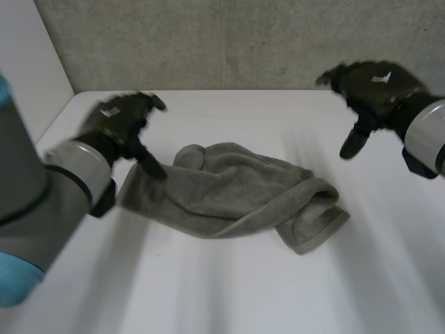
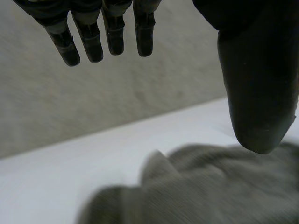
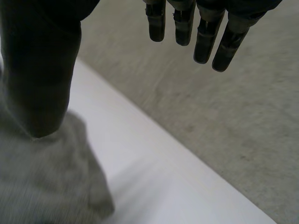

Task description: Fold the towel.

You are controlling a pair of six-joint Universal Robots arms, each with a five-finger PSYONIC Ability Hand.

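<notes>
While the crumpled grey terry towel (image 1: 229,188) lies on the white surface (image 1: 208,292), the left hand (image 1: 118,120) hovers over one end and the right hand (image 1: 372,87) well apart, both spread and empty, likely readying a grasp.

A white table (image 1: 229,278) meets a speckled grey wall (image 1: 229,42) behind and a plain white panel (image 1: 28,62) at one side.
</notes>
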